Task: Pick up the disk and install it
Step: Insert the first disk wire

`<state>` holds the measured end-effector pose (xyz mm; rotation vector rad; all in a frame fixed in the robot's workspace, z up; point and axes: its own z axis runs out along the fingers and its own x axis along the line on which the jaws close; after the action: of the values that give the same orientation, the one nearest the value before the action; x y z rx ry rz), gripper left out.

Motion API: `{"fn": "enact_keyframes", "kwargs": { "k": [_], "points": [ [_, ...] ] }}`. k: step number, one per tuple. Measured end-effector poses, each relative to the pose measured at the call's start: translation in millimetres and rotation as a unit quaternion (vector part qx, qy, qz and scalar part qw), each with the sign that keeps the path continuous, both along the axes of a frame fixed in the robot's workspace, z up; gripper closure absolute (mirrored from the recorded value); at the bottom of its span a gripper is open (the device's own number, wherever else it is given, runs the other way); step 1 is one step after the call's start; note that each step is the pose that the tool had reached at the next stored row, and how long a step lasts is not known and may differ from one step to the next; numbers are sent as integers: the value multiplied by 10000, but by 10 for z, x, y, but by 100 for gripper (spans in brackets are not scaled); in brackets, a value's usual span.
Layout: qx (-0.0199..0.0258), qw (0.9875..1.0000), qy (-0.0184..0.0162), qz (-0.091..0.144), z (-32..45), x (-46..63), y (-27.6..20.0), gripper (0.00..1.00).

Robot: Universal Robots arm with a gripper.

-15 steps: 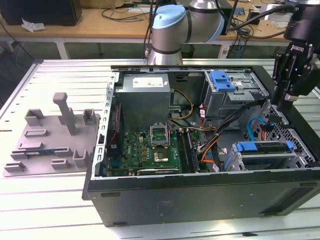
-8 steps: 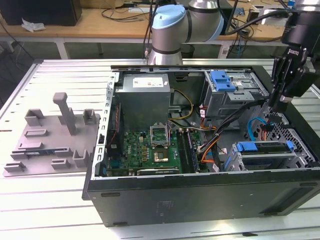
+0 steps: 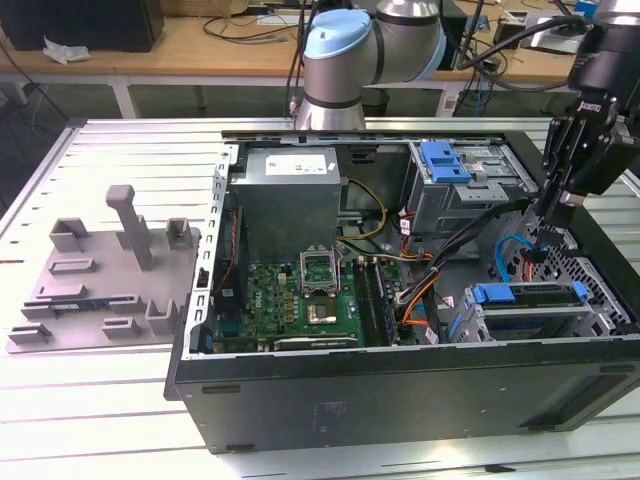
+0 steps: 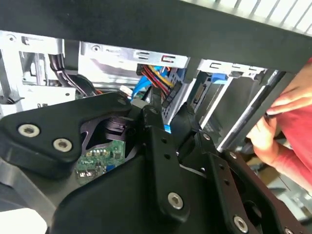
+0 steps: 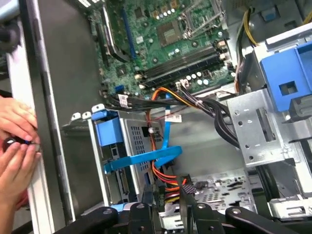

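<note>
The disk [image 3: 528, 297], a drive in a bright blue carrier frame, sits in the drive cage at the front corner of the open computer case [image 3: 400, 400], on the exterior view's right. In the first wrist view the disk [image 5: 134, 146] shows its silver side and blue carrier, with a blue cable strap across it. My gripper [image 3: 553, 205] hangs above the case's right end, a little behind and above the disk. Its two black fingers [image 5: 146, 212] stand apart with nothing between them, over orange and red cables. In the second wrist view my gripper [image 4: 167, 121] points into the case.
A second metal drive cage [image 3: 455, 185] with a blue latch piece stands behind the disk. The motherboard [image 3: 300, 300] and grey power supply [image 3: 290, 195] fill the case's left half. A person's hands [image 5: 14, 141] hold a small dark object beyond the case's outer wall. A grey fixture plate [image 3: 100, 280] lies left of the case.
</note>
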<state>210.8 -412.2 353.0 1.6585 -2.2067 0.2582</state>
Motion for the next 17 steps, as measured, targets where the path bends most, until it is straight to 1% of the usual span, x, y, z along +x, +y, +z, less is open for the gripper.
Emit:
{"fn": "enact_keyframes", "kwargs": {
  "k": [1, 2, 3, 7, 11, 17],
  "points": [
    [-77, 10000, 41, -1, -4, 29, 7, 65],
    [-138, 9999, 47, -1, -20, 47, 8, 65],
    [-158, 9999, 46, -1, -42, 48, 7, 65],
    [-174, 9998, 46, -1, -91, 49, 7, 65],
    [-201, 9998, 46, 0, -102, 47, 6, 65],
    [-211, 9998, 46, 4, -152, 33, -3, 65]
  ]
}}
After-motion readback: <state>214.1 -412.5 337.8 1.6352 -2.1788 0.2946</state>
